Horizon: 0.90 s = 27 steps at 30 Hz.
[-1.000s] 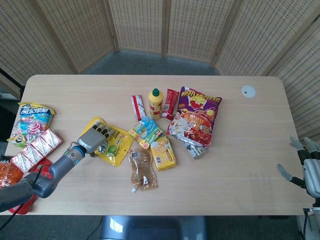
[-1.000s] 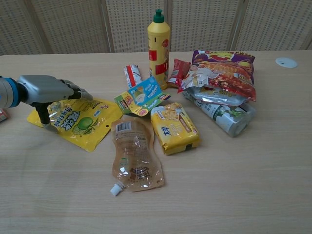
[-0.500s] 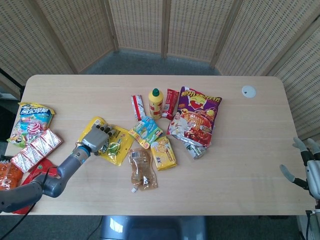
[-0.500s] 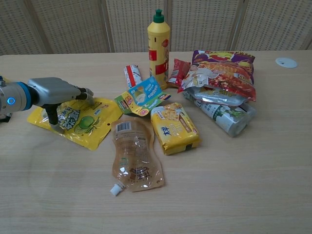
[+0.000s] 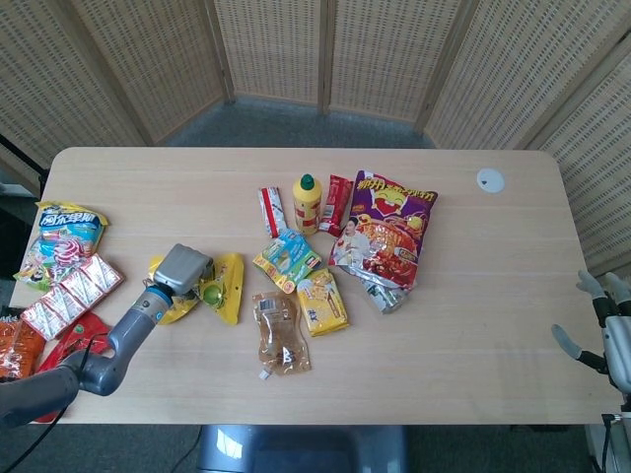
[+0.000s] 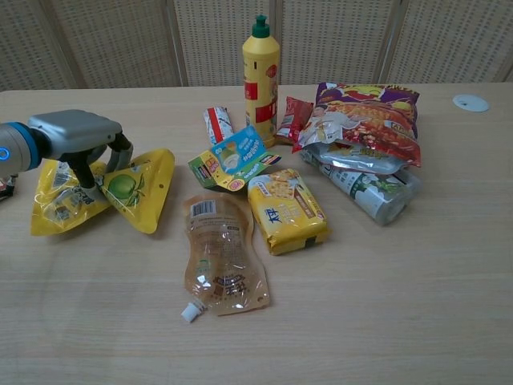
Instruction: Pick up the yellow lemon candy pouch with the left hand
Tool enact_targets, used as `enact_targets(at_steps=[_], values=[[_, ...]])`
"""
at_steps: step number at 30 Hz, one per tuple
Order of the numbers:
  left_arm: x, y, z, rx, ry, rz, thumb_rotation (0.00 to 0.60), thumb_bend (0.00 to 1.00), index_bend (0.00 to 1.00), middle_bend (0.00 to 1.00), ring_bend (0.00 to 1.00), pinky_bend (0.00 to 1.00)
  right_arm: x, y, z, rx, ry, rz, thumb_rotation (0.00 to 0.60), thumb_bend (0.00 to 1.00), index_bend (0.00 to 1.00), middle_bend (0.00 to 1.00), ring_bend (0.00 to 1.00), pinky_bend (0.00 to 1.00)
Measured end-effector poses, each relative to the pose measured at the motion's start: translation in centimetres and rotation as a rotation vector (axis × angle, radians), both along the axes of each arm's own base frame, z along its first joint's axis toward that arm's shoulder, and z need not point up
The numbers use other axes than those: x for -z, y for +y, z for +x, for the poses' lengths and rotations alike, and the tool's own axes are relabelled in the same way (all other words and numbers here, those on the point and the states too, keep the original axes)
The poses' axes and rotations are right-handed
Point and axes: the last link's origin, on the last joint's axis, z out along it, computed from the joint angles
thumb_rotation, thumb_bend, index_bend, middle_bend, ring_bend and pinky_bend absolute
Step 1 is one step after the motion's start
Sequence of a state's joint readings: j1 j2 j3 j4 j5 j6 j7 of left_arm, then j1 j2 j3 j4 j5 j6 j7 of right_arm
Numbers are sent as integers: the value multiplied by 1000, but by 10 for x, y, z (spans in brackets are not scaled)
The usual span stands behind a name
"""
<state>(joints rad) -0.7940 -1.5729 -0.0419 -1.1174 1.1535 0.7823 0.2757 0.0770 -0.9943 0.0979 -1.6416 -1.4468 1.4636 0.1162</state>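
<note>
The yellow lemon candy pouch [image 5: 225,287] [image 6: 144,188] is crumpled and folded up around my left hand [image 5: 183,270] [image 6: 80,144], which grips its middle between thumb and fingers at the table's left. The pouch's lower corners look to be touching the table. My right hand [image 5: 609,335] hangs off the table's right edge with its fingers apart, holding nothing; the chest view does not show it.
Just right of the pouch lie a clear spouted refill pouch [image 6: 220,257], a yellow cracker pack [image 6: 287,210], a small blue-green packet [image 6: 232,159] and a yellow bottle [image 6: 261,68]. A purple chip bag [image 6: 365,112] lies further right. More snack packs [image 5: 64,261] sit at the far left.
The left hand closed on the pouch, drew it left and bunched it up on the table; earlier it lay flat under the fingers. The right hand stayed still.
</note>
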Motion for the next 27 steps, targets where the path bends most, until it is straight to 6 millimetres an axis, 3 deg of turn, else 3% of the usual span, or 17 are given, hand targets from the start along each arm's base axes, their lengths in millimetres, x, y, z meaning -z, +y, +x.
enact_targets(at_steps=[7,20,27], values=[[-42,2,9,9,-105,104,600,74,690,712,779,865,6,-2,0,-16,-16,9,38,271,65,247,0,0],[-168,-13,52,32,-336,298,600,72,675,699,765,851,13,0,-5,-31,-38,29,40,272,67,247,0,0],[-211,-20,59,13,-392,387,600,68,664,687,759,845,17,-3,-7,-32,-45,46,42,273,71,247,0,0]])
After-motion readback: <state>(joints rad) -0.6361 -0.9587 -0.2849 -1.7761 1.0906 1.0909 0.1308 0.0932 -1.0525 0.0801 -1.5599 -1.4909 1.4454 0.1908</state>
